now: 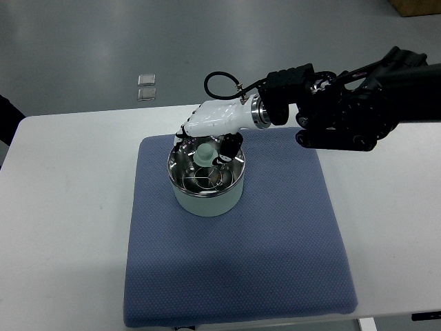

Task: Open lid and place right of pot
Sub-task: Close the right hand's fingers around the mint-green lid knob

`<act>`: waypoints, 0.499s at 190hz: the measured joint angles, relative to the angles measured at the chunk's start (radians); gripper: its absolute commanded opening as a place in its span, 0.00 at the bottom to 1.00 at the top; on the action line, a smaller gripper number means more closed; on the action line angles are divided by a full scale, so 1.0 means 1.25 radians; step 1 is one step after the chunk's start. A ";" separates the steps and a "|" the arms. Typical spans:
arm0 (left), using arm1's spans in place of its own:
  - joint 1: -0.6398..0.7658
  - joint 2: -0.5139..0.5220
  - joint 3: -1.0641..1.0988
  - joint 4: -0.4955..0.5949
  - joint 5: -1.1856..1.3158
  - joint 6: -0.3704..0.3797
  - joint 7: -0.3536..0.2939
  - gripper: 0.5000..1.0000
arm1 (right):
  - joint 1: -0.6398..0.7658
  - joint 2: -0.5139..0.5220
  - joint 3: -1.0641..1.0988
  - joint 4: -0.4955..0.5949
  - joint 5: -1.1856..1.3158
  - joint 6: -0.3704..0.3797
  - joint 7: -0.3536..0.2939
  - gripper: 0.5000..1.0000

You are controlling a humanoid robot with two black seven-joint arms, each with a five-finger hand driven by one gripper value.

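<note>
**Lid not yet lifted, hand at knob**

Nearest the camera: blue textured fabric mat (234, 276) on the white table (62, 221). On its far left part, upright, a pale green round metal pot (207, 196). Still seated on top, a clear glass lid (205, 176), knob up, axis vertical, no long side. Over it, from the right, the white right hand (210, 141), fingers curled down around the pale knob; firm grip hard to confirm. Left to do, seemingly: lifting, carrying, setting down right of pot.
</note>
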 measured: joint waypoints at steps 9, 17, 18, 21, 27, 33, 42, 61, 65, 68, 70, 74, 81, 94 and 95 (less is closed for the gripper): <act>0.000 0.000 0.000 0.000 0.000 0.000 0.000 1.00 | 0.000 0.001 0.000 0.000 -0.006 -0.001 -0.002 0.54; 0.000 0.000 0.000 0.000 0.000 0.000 0.000 1.00 | 0.000 0.002 -0.001 0.000 -0.012 -0.002 -0.003 0.53; 0.000 0.000 0.000 0.000 0.000 0.000 0.000 1.00 | 0.000 0.002 -0.001 0.000 -0.013 -0.002 -0.004 0.53; 0.000 0.000 0.000 0.000 0.000 0.000 0.000 1.00 | 0.000 0.003 -0.001 -0.001 -0.015 -0.003 -0.004 0.53; 0.000 0.000 0.000 0.000 0.000 0.000 0.000 1.00 | 0.000 0.004 -0.001 -0.001 -0.019 -0.003 -0.005 0.53; 0.000 0.000 0.000 0.000 0.000 0.000 0.000 1.00 | 0.000 0.005 -0.001 -0.001 -0.022 -0.004 -0.007 0.52; 0.000 0.000 0.000 0.000 0.000 0.000 0.000 1.00 | 0.000 0.006 -0.002 -0.003 -0.024 -0.004 -0.008 0.52; 0.000 0.000 0.000 0.000 0.000 0.000 0.000 1.00 | 0.000 0.007 -0.007 -0.014 -0.029 -0.004 -0.009 0.52; 0.000 0.000 0.000 0.000 0.000 0.000 0.000 1.00 | 0.001 0.007 -0.008 -0.015 -0.029 -0.004 -0.009 0.52; 0.000 0.000 0.000 0.000 0.000 0.000 0.000 1.00 | 0.001 0.007 -0.009 -0.016 -0.030 -0.004 -0.009 0.52; 0.000 0.000 0.000 0.000 0.000 0.000 0.000 1.00 | 0.001 0.007 -0.010 -0.017 -0.030 -0.004 -0.009 0.52; 0.000 0.000 0.000 0.000 0.000 0.000 0.000 1.00 | 0.001 0.007 -0.011 -0.018 -0.031 -0.004 -0.009 0.52; 0.000 0.000 0.000 0.000 0.000 0.000 0.000 1.00 | 0.001 0.007 -0.012 -0.020 -0.031 -0.004 -0.009 0.52; 0.000 0.000 0.000 0.000 0.000 0.000 0.000 1.00 | 0.001 0.006 -0.013 -0.021 -0.032 -0.004 -0.009 0.50; 0.000 0.000 0.000 0.000 0.000 0.000 0.000 1.00 | 0.001 0.006 -0.013 -0.021 -0.032 -0.004 -0.009 0.50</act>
